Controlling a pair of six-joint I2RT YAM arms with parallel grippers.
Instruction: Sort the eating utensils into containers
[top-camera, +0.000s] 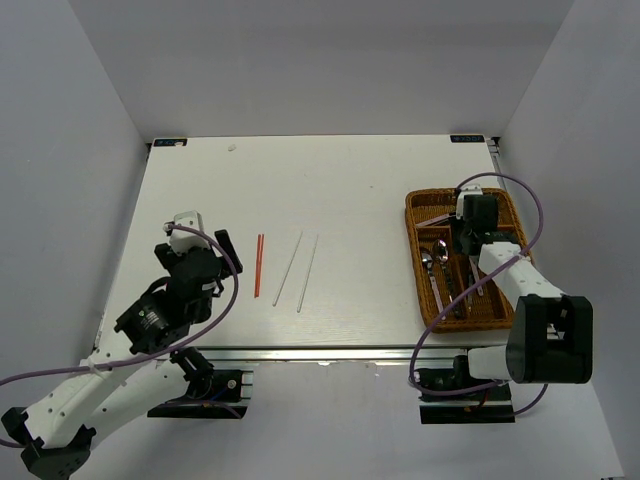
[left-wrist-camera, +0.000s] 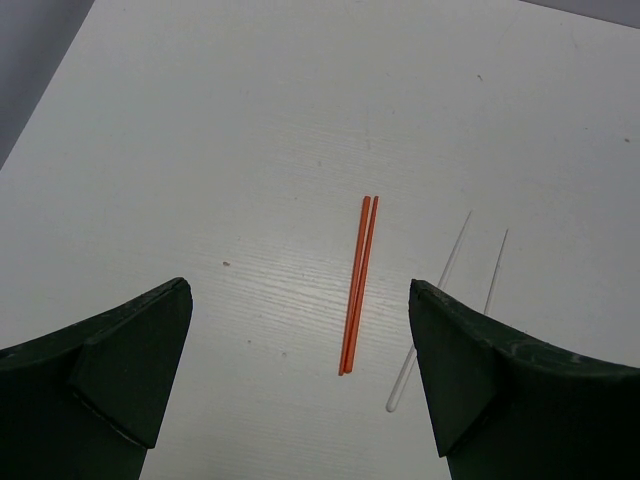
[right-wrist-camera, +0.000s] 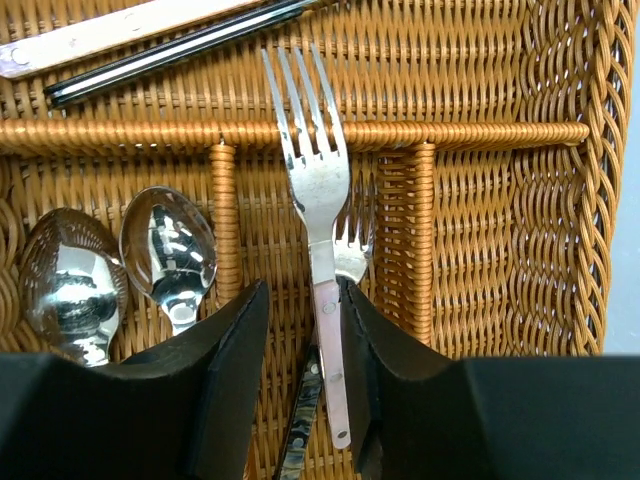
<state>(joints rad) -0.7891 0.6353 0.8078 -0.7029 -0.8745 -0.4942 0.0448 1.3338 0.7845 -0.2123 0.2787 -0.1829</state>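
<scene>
A pair of red-orange chopsticks and two white chopsticks lie on the white table left of centre. My left gripper hovers open and empty just near-left of them; its wrist view shows the red pair and the white ones between and beyond the jaws. The wicker tray stands at the right. My right gripper is open over it. A pink-handled fork lies between the jaws, touching the right finger, its tines over the crosswise divider.
In the tray, two spoons fill the left lengthwise section, and a second fork and a dark patterned handle lie under the fork. A pale handle and dark sticks lie in the crosswise section. White walls surround the table.
</scene>
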